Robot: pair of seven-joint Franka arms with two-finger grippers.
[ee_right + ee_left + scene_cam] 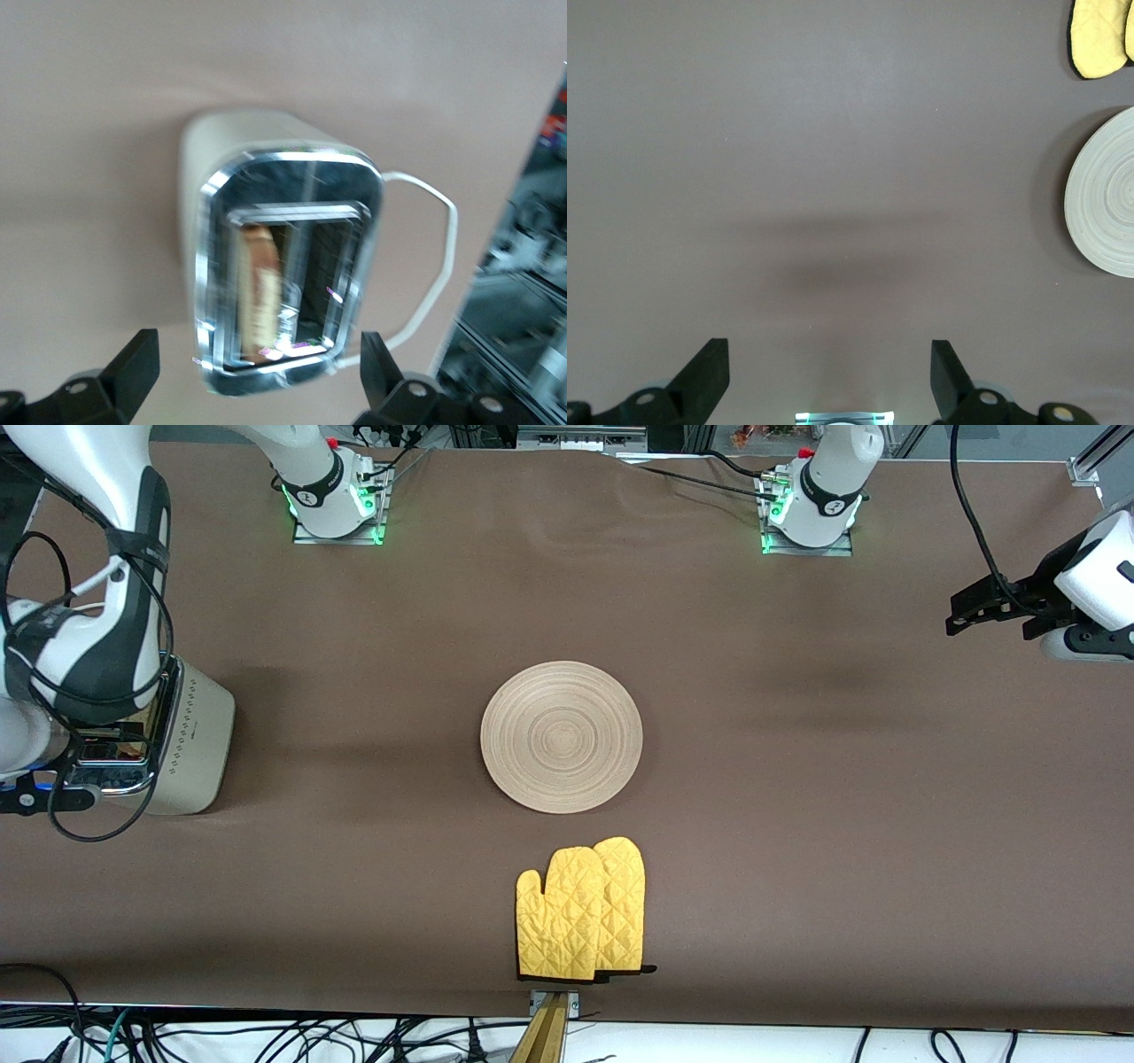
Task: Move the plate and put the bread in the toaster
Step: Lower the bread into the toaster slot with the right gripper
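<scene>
The round beige plate [562, 736] lies bare at the table's middle; its edge also shows in the left wrist view [1107, 199]. The cream toaster [190, 726] stands at the right arm's end of the table. In the right wrist view the bread [259, 292] stands upright inside one slot of the toaster [288, 257]. My right gripper [259, 345] is open and empty, up in the air over the toaster's chrome top. My left gripper [974, 607] is open and empty, held over bare table at the left arm's end [830, 350].
A pair of yellow oven mitts [582, 911] lies nearer to the front camera than the plate, by the table's edge; they also show in the left wrist view [1099, 35]. The toaster's white cord [438, 266] loops beside it. The right arm covers most of the toaster's top in the front view.
</scene>
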